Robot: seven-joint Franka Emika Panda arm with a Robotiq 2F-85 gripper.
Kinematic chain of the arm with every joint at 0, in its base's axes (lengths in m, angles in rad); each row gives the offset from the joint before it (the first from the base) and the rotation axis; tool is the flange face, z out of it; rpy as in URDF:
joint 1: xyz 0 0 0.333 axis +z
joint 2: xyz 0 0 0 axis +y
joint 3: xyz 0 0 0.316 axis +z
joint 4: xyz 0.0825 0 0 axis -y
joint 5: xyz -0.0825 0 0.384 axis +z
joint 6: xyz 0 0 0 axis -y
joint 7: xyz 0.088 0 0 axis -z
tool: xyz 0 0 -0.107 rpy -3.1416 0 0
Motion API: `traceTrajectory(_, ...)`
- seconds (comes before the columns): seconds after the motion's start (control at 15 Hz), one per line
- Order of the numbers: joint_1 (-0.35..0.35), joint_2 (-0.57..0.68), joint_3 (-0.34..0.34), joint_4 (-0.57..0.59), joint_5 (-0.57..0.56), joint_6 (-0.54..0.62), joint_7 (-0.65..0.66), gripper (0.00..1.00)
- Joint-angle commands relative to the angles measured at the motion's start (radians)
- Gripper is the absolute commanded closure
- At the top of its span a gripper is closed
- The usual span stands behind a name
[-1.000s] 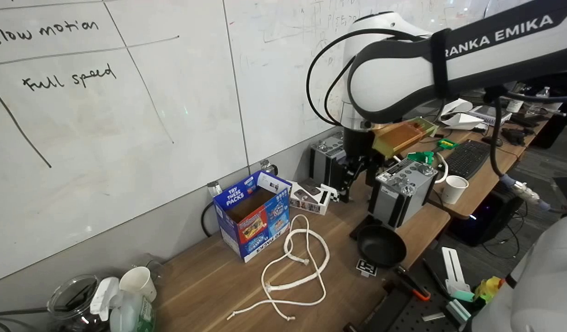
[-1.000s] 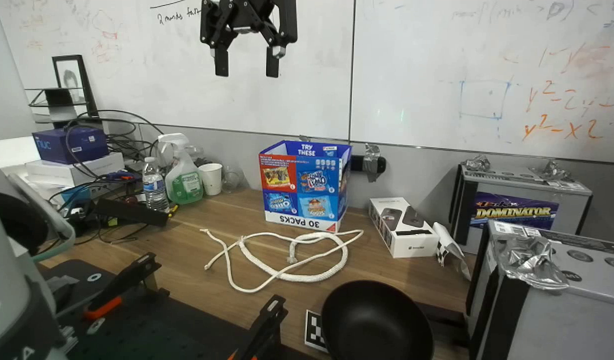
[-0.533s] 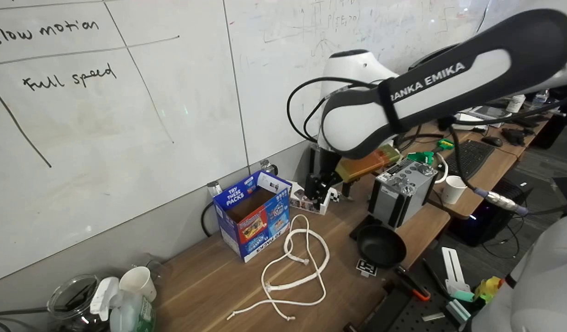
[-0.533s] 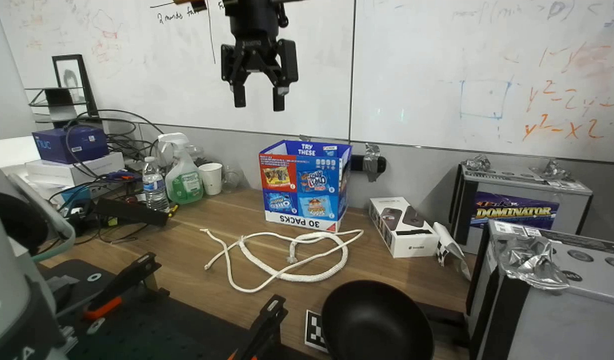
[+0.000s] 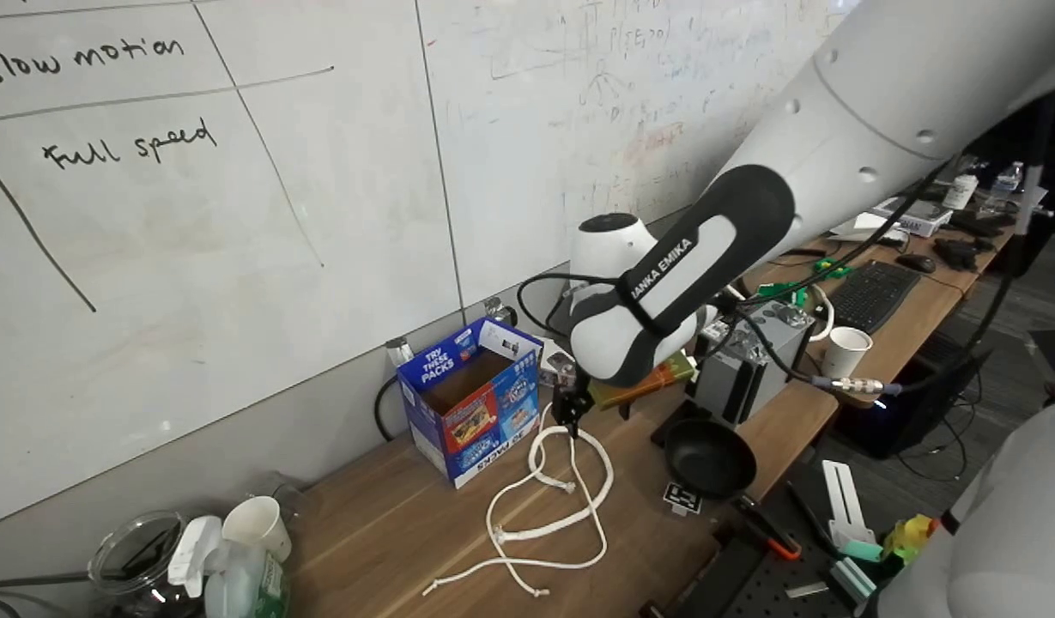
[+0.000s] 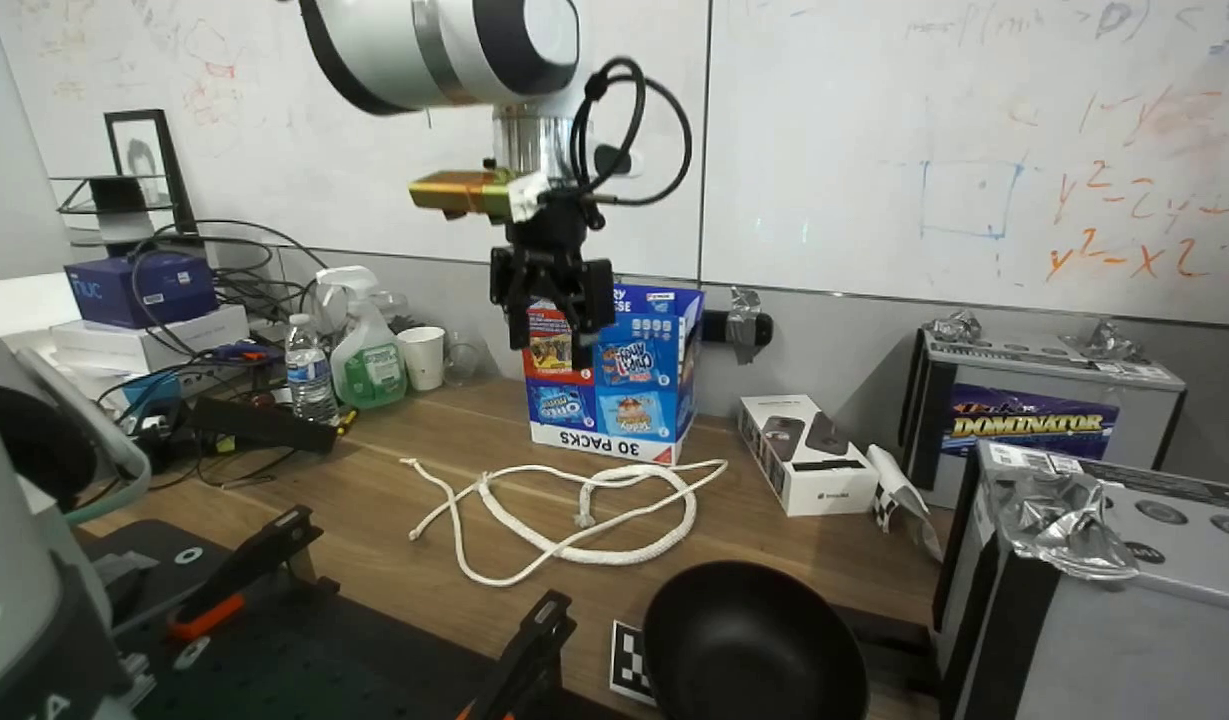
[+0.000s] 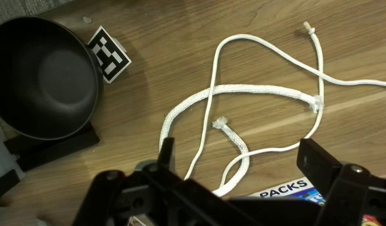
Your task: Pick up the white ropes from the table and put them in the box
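Pincer (image 6: 550, 353) spread wide above the table (image 6: 374, 520); white ropes (image 6: 624, 556) lie looped beside the blue box (image 6: 619, 400).

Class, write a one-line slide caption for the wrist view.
Open pincer above loosely looped white ropes on the wood-grain table, a black pan at left.

- Your thick rope (image 7: 255, 88) is braided white; your thin cord (image 7: 215, 59), plain white.
- Your snack carton (image 6: 629, 385) is blue, red and white.
- Your tabletop (image 5: 381, 524) is brown wood grain.
- Your frying pan (image 5: 707, 459) is black.
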Motion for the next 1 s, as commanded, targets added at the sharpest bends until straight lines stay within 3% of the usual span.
traceTrajectory(0.0, 0.009, 0.173, -0.032, 0.061, -0.015, 0.115, 0.014, 0.00)
traceTrajectory(0.47, 0.007, 0.450, -0.071, 0.163, 0.106, 0.286, -0.039, 0.00)
traceTrajectory(0.93, -0.080, 0.660, -0.024, 0.287, 0.194, 0.332, -0.136, 0.00)
